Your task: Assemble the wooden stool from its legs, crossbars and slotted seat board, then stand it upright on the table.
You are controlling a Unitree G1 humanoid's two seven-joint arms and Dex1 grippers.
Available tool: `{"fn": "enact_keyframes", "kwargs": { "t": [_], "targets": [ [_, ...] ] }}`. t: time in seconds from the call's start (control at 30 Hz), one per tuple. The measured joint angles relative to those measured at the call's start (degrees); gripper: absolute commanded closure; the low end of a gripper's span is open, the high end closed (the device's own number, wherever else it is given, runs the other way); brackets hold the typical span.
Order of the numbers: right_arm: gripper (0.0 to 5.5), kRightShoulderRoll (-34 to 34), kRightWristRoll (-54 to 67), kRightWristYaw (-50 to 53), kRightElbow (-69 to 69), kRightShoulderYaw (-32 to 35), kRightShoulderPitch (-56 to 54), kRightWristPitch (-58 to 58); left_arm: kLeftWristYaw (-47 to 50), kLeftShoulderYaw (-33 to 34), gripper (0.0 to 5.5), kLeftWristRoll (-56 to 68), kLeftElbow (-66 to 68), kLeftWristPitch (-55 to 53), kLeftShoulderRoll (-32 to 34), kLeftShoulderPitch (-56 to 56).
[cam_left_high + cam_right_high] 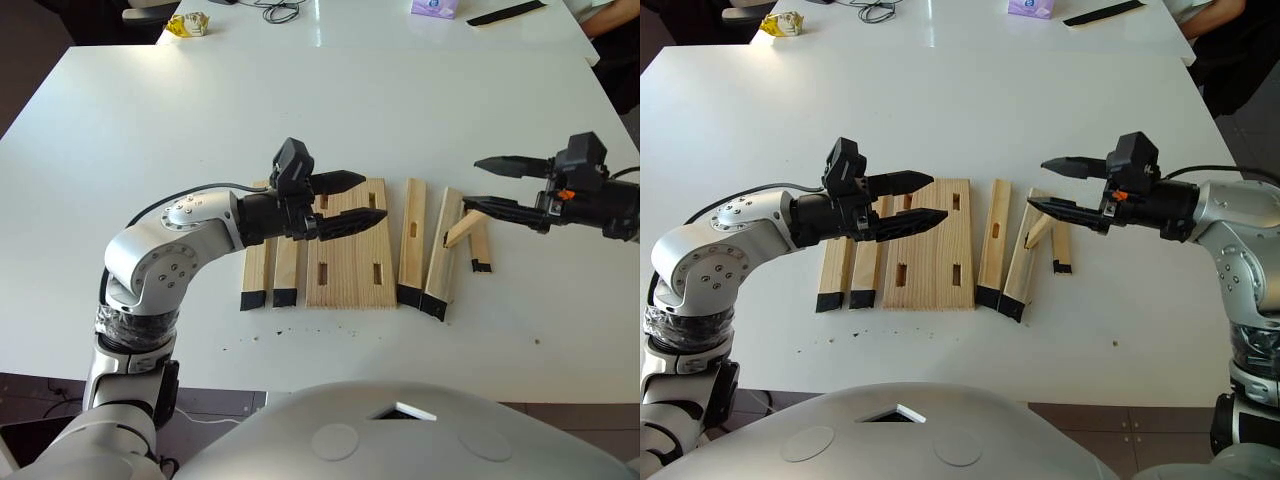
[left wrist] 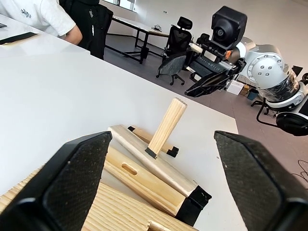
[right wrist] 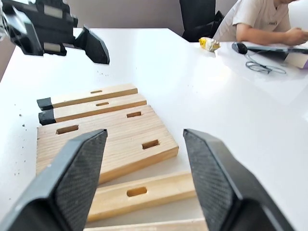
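With left fingers (image 1: 336, 181) spread empty above the seat board (image 1: 346, 264), flat near the tabletop's (image 1: 300, 100) front edge, and right fingers (image 1: 510, 163) spread by the propped crossbar (image 1: 462, 230): lower squarely, pinch mid-length, avoid nudging neighbouring legs (image 1: 412, 235).

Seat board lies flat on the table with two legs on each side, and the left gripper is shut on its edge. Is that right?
Not quite: the left gripper is open, jaws apart over the seat board and gripping nothing, as the left eye view shows. The board does lie flat with two legs on each side.
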State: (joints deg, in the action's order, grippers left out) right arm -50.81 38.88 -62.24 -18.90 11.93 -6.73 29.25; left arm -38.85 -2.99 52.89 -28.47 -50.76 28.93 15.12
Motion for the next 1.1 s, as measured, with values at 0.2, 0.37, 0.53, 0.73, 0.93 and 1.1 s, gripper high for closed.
{"fn": "enact_keyframes", "kwargs": {
  "t": [0.2,0.37,0.53,0.73,0.93,1.1],
  "targets": [
    [2.59,3.7,3.4,3.5,-2.0,-0.6,-1.4,2.5,-0.2,-0.2,1.55,-0.8,0.3,0.4,0.0,0.0],
    [2.59,5.9,4.6,5.9,-2.2,-0.6,-3.9,3.4,-0.7,-0.4,1.55,-1.1,1.1,0.4,0.0,0.2],
    [2.59,7.8,6.4,7.2,-1.5,-0.6,-6.5,4.5,-0.9,-0.4,1.55,-1.2,1.1,0.4,-0.1,0.2],
    [2.59,13.5,6.3,7.8,3.5,-3.1,1.1,4.1,-1.4,-0.6,1.55,-1.2,1.4,0.4,0.0,0.6],
    [2.59,19.4,8.2,12.0,-1.4,-4.8,3.9,3.3,-2.5,-0.8,1.55,-0.8,1.7,-0.3,0.3,2.3],
    [2.59,16.4,13.1,15.9,-5.3,1.9,3.9,7.4,-2.6,-0.7,1.55,-0.8,1.9,-0.8,0.7,2.3]
  ]
}}
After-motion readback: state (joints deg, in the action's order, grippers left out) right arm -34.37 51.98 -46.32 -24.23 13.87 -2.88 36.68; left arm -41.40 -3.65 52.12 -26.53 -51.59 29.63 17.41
